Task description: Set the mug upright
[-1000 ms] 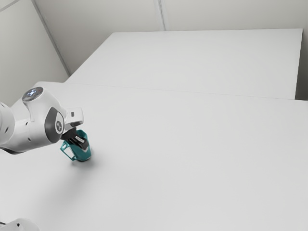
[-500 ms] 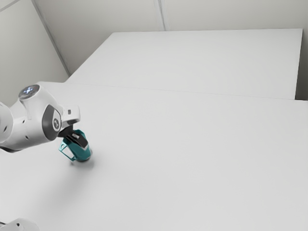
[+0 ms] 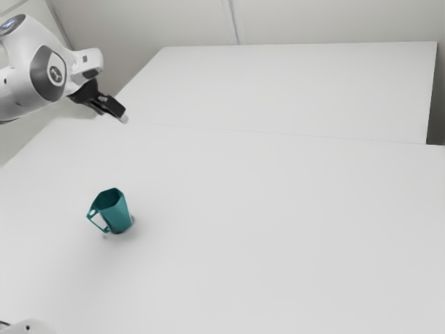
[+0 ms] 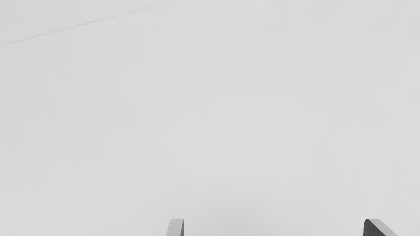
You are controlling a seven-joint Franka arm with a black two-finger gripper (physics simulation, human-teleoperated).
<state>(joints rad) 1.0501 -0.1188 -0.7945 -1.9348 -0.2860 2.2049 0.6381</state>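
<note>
Mug [image 3: 119, 214] stands upright on the table [image 3: 278, 229], well below the tool [image 3: 122, 117].

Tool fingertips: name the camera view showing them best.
The wrist view: both fingertips stand plainly apart there. The exterior view shows the tool from the side, raised above the table and clear of the mug.

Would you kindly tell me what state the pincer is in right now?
Pincer: open, fingers wide apart with nothing between them, clear of the teal mug.
</note>
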